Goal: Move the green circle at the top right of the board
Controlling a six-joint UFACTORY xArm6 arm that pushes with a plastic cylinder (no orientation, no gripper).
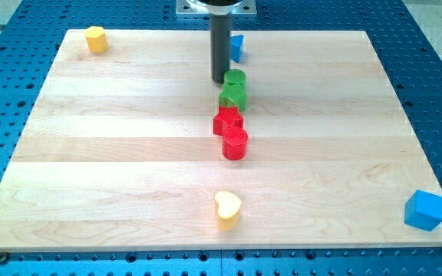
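The green circle (235, 78) stands near the board's top middle, touching a green star-shaped block (233, 96) just below it. My tip (219, 80) is the lower end of the dark rod, right at the green circle's left side, touching or nearly touching it. Below the green pair lie a red star-shaped block (227, 120) and a red cylinder (235, 142), in one column.
A blue block (237, 47) sits behind the rod at the top edge. A yellow block (95, 38) is at the top left, a yellow heart (227, 208) at the bottom middle, a blue cube (424, 209) at the bottom right. The wooden board (113, 153) lies on a blue perforated table.
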